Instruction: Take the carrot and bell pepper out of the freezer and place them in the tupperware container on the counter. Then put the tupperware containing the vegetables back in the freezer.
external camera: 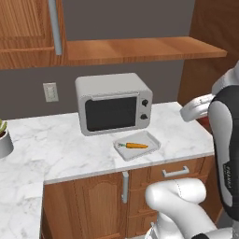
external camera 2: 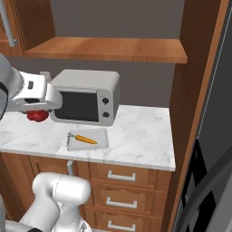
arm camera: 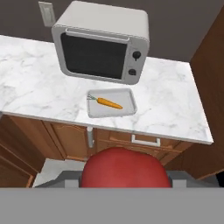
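Note:
The orange carrot (arm camera: 109, 103) lies in the shallow grey tupperware container (arm camera: 127, 109) on the marble counter (arm camera: 170, 105), just in front of the microwave. The carrot (external camera: 137, 145) and container (external camera: 151, 140) show in the left base view too, and again as carrot (external camera 2: 85, 139) and container (external camera 2: 100, 136) in the right base view. My gripper (arm camera: 124, 179) is shut on the dark-red bell pepper (arm camera: 124, 166), held in the air in front of the counter's edge. From the right base camera the gripper (external camera 2: 41, 112) and pepper (external camera 2: 35, 116) hang left of the microwave. A grey strip of the freezer (external camera 2: 219, 104) stands at the far right.
A grey microwave (external camera: 113, 102) sits at the back of the counter, under a wooden wall shelf (external camera: 140, 49). Brown cabinets and drawers (external camera 2: 122, 176) run below the worktop. A tall wooden panel (external camera 2: 190, 113) closes the counter's right end. A potted plant (external camera: 3, 137) stands far left.

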Controlling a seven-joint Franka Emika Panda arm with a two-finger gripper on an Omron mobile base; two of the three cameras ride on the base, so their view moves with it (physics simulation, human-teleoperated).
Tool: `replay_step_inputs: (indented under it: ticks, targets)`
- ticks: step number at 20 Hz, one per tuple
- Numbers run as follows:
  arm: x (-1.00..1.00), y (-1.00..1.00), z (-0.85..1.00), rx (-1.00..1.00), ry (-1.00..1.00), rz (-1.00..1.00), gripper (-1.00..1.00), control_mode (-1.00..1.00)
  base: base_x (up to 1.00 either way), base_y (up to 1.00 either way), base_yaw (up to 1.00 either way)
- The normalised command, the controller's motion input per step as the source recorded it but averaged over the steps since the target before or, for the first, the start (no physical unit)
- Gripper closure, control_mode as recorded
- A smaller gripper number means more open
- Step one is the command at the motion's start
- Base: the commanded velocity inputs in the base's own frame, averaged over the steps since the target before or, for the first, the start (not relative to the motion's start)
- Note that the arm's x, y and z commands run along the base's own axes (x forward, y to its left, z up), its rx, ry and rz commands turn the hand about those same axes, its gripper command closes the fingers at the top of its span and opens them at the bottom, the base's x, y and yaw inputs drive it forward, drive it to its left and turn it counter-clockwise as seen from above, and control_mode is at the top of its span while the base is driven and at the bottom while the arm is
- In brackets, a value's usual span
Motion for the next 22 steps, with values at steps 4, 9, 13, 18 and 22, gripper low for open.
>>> replay_step_inputs:
  ticks: [4, 9, 13, 18, 22]
  targets:
    - [0.31, 0.17, -0.70, -0.04, 0.13, 0.03, 1.00, -1.00, 0.00, 0.00, 0.00]
    - [0.43, 0.16, -0.66, -0.02, 0.14, 0.01, 1.00, -1.00, 0.00, 0.00, 0.00]
    - [0.52, 0.05, -0.69, 0.00, 0.08, 0.04, 1.00, -1.00, 0.00, 0.00, 0.00]
    - [0.68, -0.07, -0.69, 0.00, 0.04, 0.08, 1.00, -1.00, 0.00, 0.00, 0.00]
    - [0.72, -0.07, -0.66, 0.00, 0.03, 0.07, 1.00, -1.00, 0.00, 0.00, 0.00]
